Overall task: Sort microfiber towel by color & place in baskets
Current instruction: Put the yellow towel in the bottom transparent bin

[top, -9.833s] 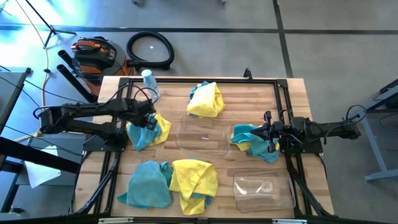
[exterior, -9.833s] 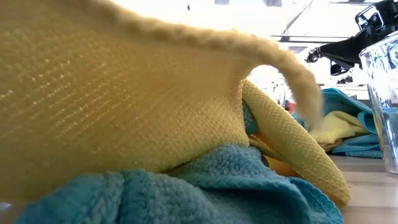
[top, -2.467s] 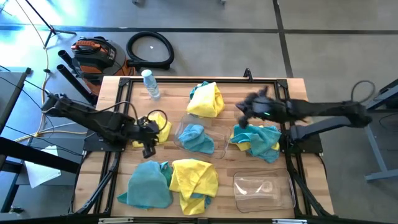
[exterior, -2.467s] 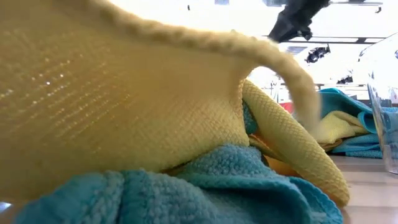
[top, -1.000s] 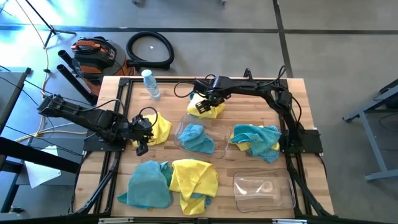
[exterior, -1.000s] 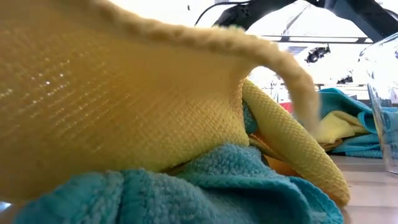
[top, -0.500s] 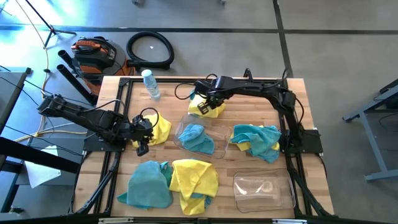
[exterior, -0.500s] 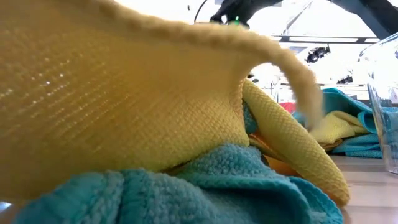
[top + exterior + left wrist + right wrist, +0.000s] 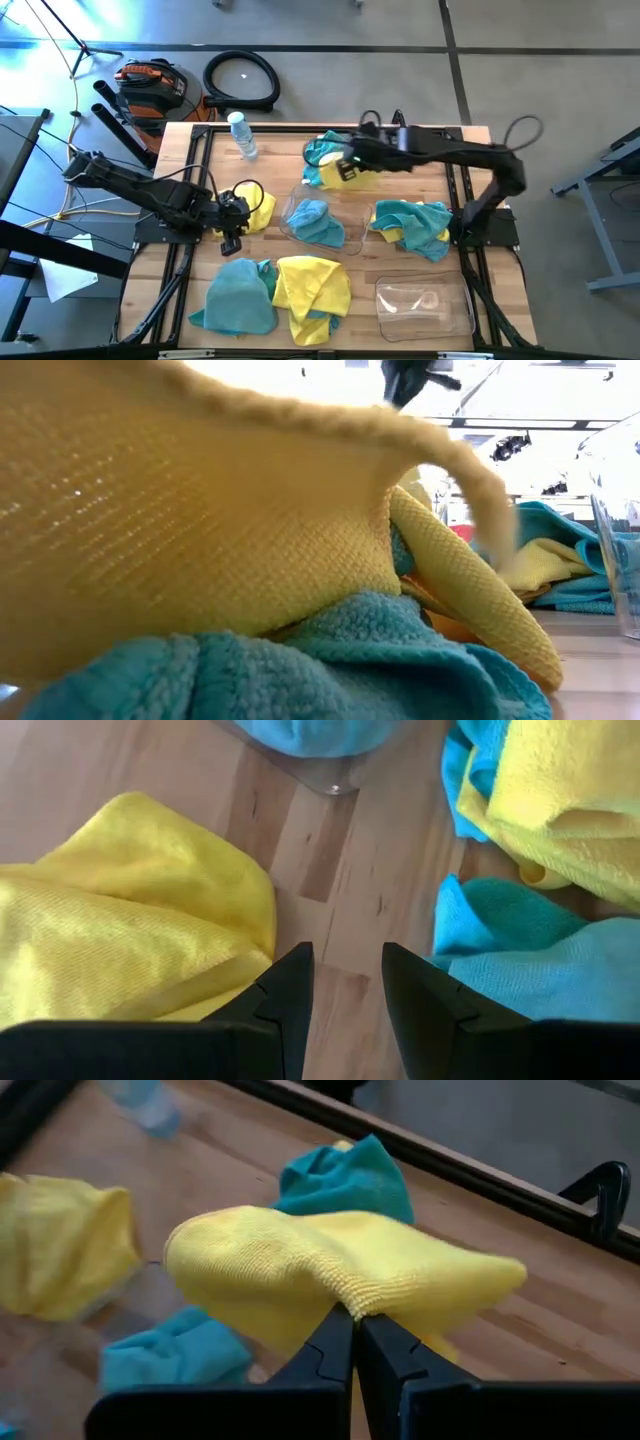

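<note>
One bright yellow microfiber cloth (image 9: 330,1270) hung pinched in the right pincer (image 9: 352,1320) beyond the blue-filled clear tub (image 9: 322,222); carrying it high would clear that tub; left pincer (image 9: 345,982) stood open.

Wooden table (image 9: 275,140), centre frame. Upper centre: right gripper (image 9: 345,168) w/ yellow towel (image 9: 352,172), teal towel (image 9: 322,150) beside. Centre: clear basket (image 9: 350,228) w/ teal cloth (image 9: 312,221) inside. Lower right: 2nd basket (image 9: 424,304). Left: left gripper (image 9: 231,226) by yellow cloth (image 9: 260,208). Upper left: bottle (image 9: 242,135). Bottom: teal + yellow pile (image 9: 280,293).
</note>
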Tool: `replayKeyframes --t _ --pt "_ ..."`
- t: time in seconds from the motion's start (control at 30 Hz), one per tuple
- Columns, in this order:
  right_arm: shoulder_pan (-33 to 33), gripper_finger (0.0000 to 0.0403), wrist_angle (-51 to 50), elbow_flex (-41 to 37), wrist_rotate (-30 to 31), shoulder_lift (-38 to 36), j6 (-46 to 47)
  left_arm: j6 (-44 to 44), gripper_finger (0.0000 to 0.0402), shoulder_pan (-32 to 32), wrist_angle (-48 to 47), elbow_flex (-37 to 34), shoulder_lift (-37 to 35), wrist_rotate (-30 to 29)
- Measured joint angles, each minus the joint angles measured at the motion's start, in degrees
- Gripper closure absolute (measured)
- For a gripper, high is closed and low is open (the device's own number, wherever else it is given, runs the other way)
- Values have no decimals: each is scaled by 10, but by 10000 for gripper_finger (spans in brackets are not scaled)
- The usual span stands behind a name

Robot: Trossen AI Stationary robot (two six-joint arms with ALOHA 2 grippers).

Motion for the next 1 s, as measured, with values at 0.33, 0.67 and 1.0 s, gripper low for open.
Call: replayKeyframes --t 0.33,0.67,1.0 --pt "174 402 -104 0 58 -95 169 0 291 0 10 0 2 0" --pt "375 403 -182 0 17 -93 364 0 291 0 11 0 2 17" --pt "579 403 -183 0 -43 -93 568 -28 291 0 25 0 2 20"
